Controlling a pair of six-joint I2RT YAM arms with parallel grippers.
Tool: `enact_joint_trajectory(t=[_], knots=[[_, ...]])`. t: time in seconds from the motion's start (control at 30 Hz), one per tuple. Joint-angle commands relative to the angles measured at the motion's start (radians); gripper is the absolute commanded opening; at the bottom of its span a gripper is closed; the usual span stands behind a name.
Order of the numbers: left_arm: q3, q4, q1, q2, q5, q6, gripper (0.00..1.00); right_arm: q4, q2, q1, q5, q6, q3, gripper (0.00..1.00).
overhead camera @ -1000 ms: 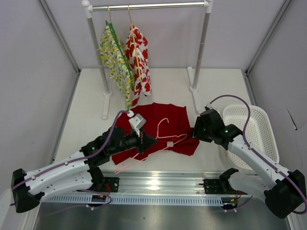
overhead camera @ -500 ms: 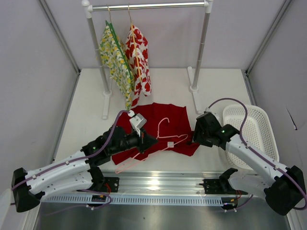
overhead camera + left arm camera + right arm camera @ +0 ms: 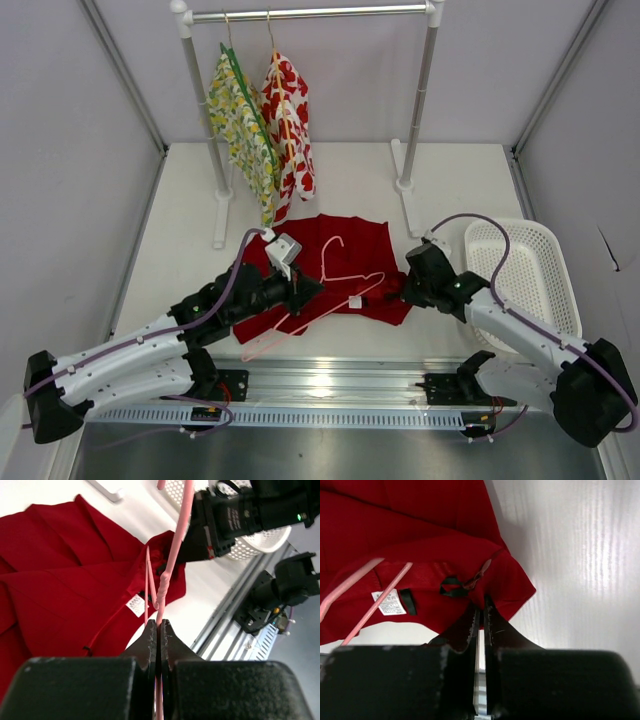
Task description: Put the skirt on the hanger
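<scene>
white basket (image 3: 541,268) near skirt (image 3: 375,246), hanger (image 3: 175,545) over skirt

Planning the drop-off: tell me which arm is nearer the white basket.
Right. The right arm lies just beside the basket's left rim, jaws at the skirt's right edge. The left arm sits across the skirt, well left of the basket.

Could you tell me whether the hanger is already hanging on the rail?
No, the hanger is down over the skirt, pinched in the left gripper.

White table (image 3: 350,180) under red skirt (image 3: 365,245), basket (image 3: 520,262), rack (image 3: 419,100).
</scene>
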Motion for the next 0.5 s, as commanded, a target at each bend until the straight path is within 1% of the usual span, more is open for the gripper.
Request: enact_joint_trajectory(t=[0.0,0.03,0.07,0.1,0.17,0.23,0.33,0.4,0.43,0.47], knots=[[0.051,-0.003,0.018,-0.009,-0.081,-0.020,0.00,0.179,-0.096,0.014,-0.026,-0.001,-0.061,0.00],[0.054,-0.009,0.024,-0.005,-0.095,-0.030,0.00,0.230,-0.125,0.013,-0.064,-0.015,-0.086,0.00],[0.063,-0.023,0.041,-0.003,-0.105,-0.033,0.00,0.322,-0.154,0.010,-0.128,-0.018,-0.127,0.00],[0.063,-0.029,0.053,0.000,-0.104,-0.042,0.00,0.366,-0.204,0.007,-0.165,-0.021,-0.146,0.00],[0.069,-0.031,0.087,0.003,-0.096,-0.050,0.00,0.495,-0.251,0.005,-0.234,-0.036,-0.190,0.00],[0.074,-0.035,0.110,0.009,-0.076,-0.055,0.00,0.584,-0.300,0.000,-0.308,-0.044,-0.212,0.00],[0.080,-0.051,0.129,0.018,-0.070,-0.062,0.00,0.806,-0.335,-0.012,-0.408,-0.030,-0.258,0.00],[0.072,-0.051,0.136,0.014,-0.069,-0.069,0.00,0.888,-0.331,-0.036,-0.480,-0.015,-0.290,0.00],[0.071,-0.051,0.138,0.011,-0.066,-0.072,0.00,0.980,-0.316,-0.052,-0.504,0.020,-0.304,0.00],[0.069,-0.049,0.139,0.010,-0.061,-0.073,0.00,1.035,-0.306,-0.070,-0.527,0.045,-0.318,0.00]])
